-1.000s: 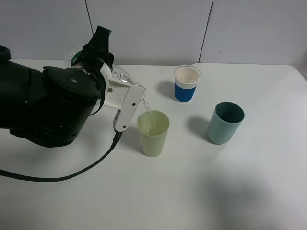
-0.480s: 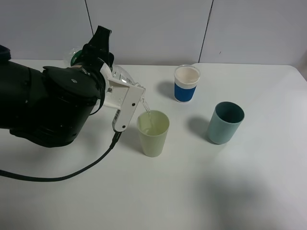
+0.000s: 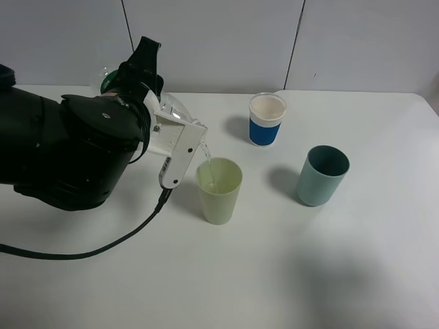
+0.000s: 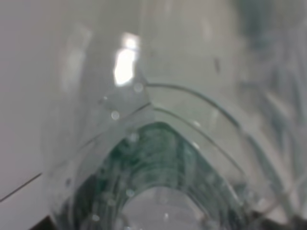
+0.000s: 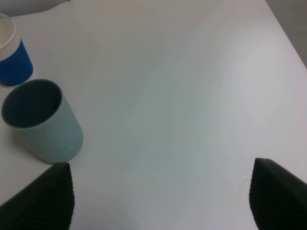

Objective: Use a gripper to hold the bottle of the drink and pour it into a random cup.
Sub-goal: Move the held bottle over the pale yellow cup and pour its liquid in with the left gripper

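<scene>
The high camera sits off the arms and looks down at a slant across the white table [image 3: 329,274] toward the grey wall [image 3: 212,41] at twelve o'clock. The left arm [image 3: 62,151] looms close to the lens on the nine o'clock side. The left wrist camera is right up against the clear bottle [image 4: 158,158] — so near that the picture blurs and little else shows. The right wrist camera looks down on the table from higher up. With the high view it shares the teal cup [image 5: 41,122] and the blue-banded cup [image 5: 12,57] — at three and one o'clock in the high view.
</scene>
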### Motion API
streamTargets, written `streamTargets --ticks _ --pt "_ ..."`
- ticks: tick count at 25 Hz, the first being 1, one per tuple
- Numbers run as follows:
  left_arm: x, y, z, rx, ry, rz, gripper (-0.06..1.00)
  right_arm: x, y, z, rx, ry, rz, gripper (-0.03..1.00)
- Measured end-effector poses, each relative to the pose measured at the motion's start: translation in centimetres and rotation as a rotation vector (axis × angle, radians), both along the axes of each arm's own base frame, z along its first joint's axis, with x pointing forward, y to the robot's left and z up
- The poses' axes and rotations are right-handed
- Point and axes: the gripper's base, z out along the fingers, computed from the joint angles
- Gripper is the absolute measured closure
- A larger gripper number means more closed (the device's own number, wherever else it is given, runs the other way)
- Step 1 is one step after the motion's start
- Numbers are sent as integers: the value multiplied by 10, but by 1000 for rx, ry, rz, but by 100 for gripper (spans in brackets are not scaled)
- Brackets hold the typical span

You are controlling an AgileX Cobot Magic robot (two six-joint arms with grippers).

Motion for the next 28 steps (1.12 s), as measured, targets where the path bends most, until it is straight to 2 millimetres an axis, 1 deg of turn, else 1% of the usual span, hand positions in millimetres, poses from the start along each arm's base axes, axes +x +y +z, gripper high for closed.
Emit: streamTargets --ticks 28 --pt "2 -2 4 29 -47 -28 47 0 0 0 0 0 0 22"
